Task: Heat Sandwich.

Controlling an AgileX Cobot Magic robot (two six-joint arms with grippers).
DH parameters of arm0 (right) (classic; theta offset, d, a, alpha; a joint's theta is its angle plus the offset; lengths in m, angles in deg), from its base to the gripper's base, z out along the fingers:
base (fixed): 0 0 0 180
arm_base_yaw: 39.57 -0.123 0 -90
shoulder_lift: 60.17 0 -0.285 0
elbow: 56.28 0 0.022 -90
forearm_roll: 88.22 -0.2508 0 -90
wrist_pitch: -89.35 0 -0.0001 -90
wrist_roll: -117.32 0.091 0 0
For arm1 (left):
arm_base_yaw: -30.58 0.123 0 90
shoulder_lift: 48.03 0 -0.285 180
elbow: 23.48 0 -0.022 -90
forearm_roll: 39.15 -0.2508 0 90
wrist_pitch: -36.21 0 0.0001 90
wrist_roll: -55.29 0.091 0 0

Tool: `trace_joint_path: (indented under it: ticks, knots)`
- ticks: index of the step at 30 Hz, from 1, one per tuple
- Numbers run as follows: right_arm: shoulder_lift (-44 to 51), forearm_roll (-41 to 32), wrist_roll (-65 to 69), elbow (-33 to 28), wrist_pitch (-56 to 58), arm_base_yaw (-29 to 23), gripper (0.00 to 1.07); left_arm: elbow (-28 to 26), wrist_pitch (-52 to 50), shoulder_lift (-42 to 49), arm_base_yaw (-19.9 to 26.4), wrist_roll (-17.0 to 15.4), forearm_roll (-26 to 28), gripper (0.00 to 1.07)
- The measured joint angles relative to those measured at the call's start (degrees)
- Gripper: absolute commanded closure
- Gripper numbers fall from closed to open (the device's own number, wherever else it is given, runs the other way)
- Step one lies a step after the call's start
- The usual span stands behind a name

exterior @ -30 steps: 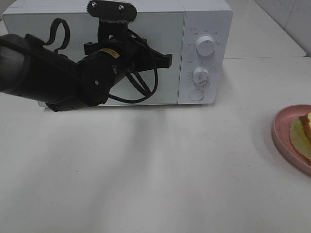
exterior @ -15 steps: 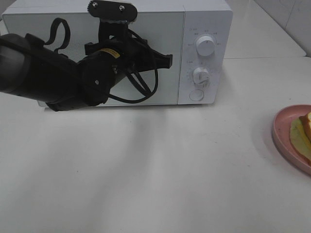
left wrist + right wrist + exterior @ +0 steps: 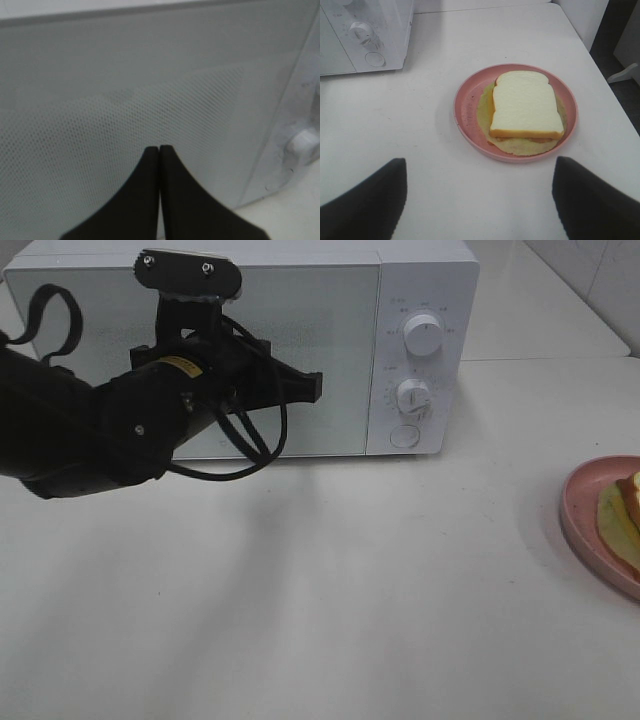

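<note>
The sandwich (image 3: 525, 105), white bread with a tan crust over pale yellow-green filling, lies on a round pink plate (image 3: 465, 107). My right gripper (image 3: 480, 200) hovers just short of the plate, open, with nothing between its dark fingers (image 3: 365, 200). In the exterior high view only a sliver of the sandwich (image 3: 630, 502) and the plate (image 3: 590, 520) shows at the right edge. The white microwave (image 3: 250, 340) stands at the back with its door closed. My left gripper (image 3: 313, 387) is held in front of the door, shut and empty; its fingertips (image 3: 152, 155) meet just before the mesh window (image 3: 100, 100).
The microwave's control panel has two white knobs (image 3: 422, 335) (image 3: 412, 396) and a round button (image 3: 403, 435) beneath them. Bare white tabletop (image 3: 350, 590) lies between the microwave and the plate. The table's edge runs just beyond the plate in the right wrist view.
My left arm has shifted to the left across the microwave door, its shut gripper tip now farther from the control panel. The plate and sandwich have not moved.
</note>
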Motion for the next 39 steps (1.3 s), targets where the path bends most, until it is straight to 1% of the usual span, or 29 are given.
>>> trace_joint_path:
  ticks: [1,2,3,4,6,10,14,16,17,18,19,21,23,24,25,26,27,28,29,30,31,32,33,35,36,37,39]
  knots:
    - [0.0,0.0,0.0,0.0,0.0,0.0,0.31,0.8,1.8,1.0,0.0,0.0,-0.1,0.85]
    - [0.0,0.0,0.0,0.0,0.0,0.0,0.31,2.1,5.3,2.9,0.0,0.0,-0.1,0.53]
    - [0.0,0.0,0.0,0.0,0.0,0.0,0.31,2.1,5.3,2.9,0.0,0.0,-0.1,0.53]
    - [0.0,0.0,0.0,0.0,0.0,0.0,0.31,2.8,7.3,4.0,0.0,0.0,-0.1,0.34]
    - [0.0,0.0,0.0,0.0,0.0,0.0,0.31,4.6,11.8,6.8,0.0,0.0,-0.1,0.04]
    - [0.0,0.0,0.0,0.0,0.0,0.0,0.31,6.0,14.2,9.0,0.0,0.0,-0.1,0.04]
    - [0.0,0.0,0.0,0.0,0.0,0.0,0.31,7.7,17.7,11.6,0.0,0.7,-0.3,0.05]
    - [0.0,0.0,0.0,0.0,0.0,0.0,0.31,9.1,21.6,13.3,0.0,1.3,-0.5,0.05]
    - [0.0,0.0,0.0,0.0,0.0,0.0,0.31,9.1,21.6,13.3,0.0,1.3,-0.5,0.05]
    - [0.0,0.0,0.0,0.0,0.0,0.0,0.31,9.2,23.1,13.9,0.2,1.8,-0.8,0.05]
    - [0.0,0.0,0.0,0.0,0.0,0.0,0.31,9.4,27.8,15.0,0.9,2.8,-1.6,0.05]
    - [0.0,0.0,0.0,0.0,0.0,0.0,0.31,9.5,32.2,16.0,2.2,3.3,-1.9,0.05]
    - [0.0,0.0,0.0,0.0,0.0,0.0,0.31,9.5,34.1,16.5,3.0,3.3,-2.0,0.05]
    - [0.0,0.0,0.0,0.0,0.0,0.0,0.31,9.5,39.4,17.5,5.6,3.3,-2.1,0.05]
    - [0.0,0.0,0.0,0.0,0.0,0.0,0.31,9.3,42.5,18.0,6.9,3.3,-2.1,0.05]
    - [0.0,0.0,0.0,0.0,0.0,0.0,0.31,9.3,42.5,18.0,6.9,3.3,-2.1,0.05]
    - [0.0,0.0,0.0,0.0,0.0,0.0,0.31,9.1,46.1,18.4,8.5,3.3,-2.1,0.05]
    - [0.0,0.0,0.0,0.0,0.0,0.0,0.31,8.4,52.5,19.2,12.1,3.3,-2.6,0.05]
    - [0.0,0.0,0.0,0.0,0.0,0.0,0.31,7.9,56.0,19.6,14.0,3.3,-3.1,0.05]
    - [0.0,0.0,0.0,0.0,0.0,0.0,0.31,7.5,58.7,20.0,15.5,3.3,-3.5,0.05]
    - [0.0,0.0,0.0,0.0,0.0,0.0,0.31,7.5,58.7,20.0,15.5,3.3,-3.5,0.05]
    - [0.0,0.0,0.0,0.0,0.0,0.0,0.31,6.9,62.2,20.3,17.4,3.3,-4.0,0.05]
    - [0.0,0.0,0.0,0.0,0.0,0.0,0.31,5.9,68.8,21.0,20.7,3.3,-5.0,0.05]
    - [0.0,0.0,0.0,0.0,0.0,0.0,0.31,5.2,74.3,21.7,24.5,3.3,-5.9,0.05]
    - [0.0,0.0,0.0,0.0,0.0,0.0,0.31,5.2,74.3,21.7,24.5,3.3,-5.9,0.05]
    - [0.0,0.0,0.0,0.0,0.0,0.0,0.31,4.8,79.5,22.3,27.7,3.2,-6.8,0.05]
    - [0.0,0.0,0.0,0.0,0.0,0.0,0.31,4.7,84.3,23.0,31.1,3.2,-7.8,0.05]
